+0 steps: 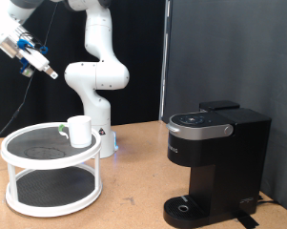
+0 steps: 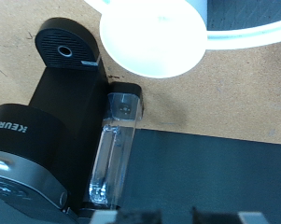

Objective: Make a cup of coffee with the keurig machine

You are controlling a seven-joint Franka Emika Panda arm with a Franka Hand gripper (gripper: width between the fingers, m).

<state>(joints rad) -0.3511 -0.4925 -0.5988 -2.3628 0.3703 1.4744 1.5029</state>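
The white cup stands on the top tier of a round white shelf at the exterior view's left. It appears from above in the wrist view. The black keurig machine stands at the exterior view's right with its lid down and nothing on its round drip tray. The wrist view shows the machine, its drip tray and its clear water tank. My gripper is high at the exterior view's top left, above the shelf and far from the cup and machine. It is open and empty.
A small greenish patch is on the handle of the cup on the shelf's top tier. The shelf's lower tier is bare. The robot's white base stands behind the shelf. A black curtain forms the backdrop. The tabletop is brown.
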